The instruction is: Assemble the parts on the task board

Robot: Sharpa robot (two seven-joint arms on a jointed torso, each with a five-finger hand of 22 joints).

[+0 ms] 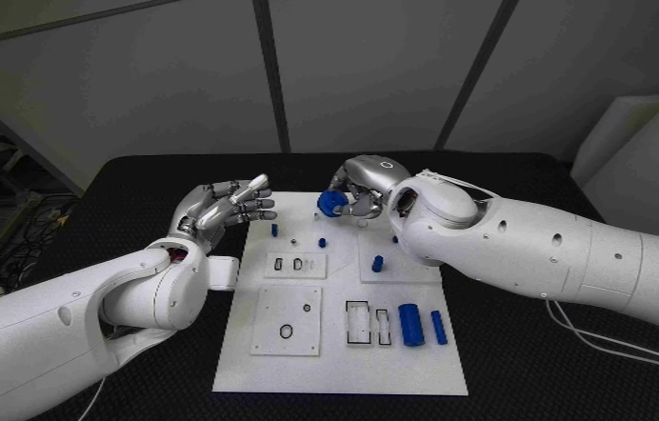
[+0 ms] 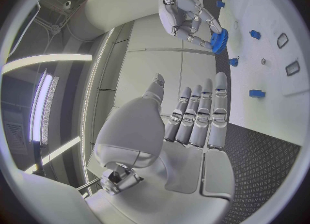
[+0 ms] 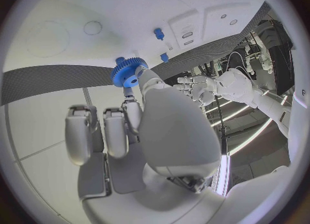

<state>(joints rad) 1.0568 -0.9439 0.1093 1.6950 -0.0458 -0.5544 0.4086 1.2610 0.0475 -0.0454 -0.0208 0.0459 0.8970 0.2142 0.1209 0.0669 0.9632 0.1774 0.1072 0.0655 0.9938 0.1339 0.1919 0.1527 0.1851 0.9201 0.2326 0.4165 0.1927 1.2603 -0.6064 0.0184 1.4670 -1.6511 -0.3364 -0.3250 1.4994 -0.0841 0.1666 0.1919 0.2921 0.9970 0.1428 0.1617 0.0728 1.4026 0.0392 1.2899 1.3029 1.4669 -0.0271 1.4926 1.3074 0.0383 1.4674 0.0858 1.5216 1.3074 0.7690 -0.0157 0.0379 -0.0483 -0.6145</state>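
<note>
Fingertips of the right hand (image 1: pixel 360 195) pinch a blue gear (image 1: pixel 331 203), holding it over the far end of the white task board (image 1: pixel 344 369), near the board's far edge. The left hand (image 1: pixel 220 209) hovers at the board's left far corner, holding nothing, its fingers straight and side by side, its thumb apart. On the board, small blue pegs (image 1: pixel 323 243) stand near the far end, and two blue cylinders (image 1: pixel 410 324) lie side by side at its right near part, beside pale rectangular slots (image 1: pixel 358 322). The board rests on the black table (image 1: pixel 535 373).
</note>
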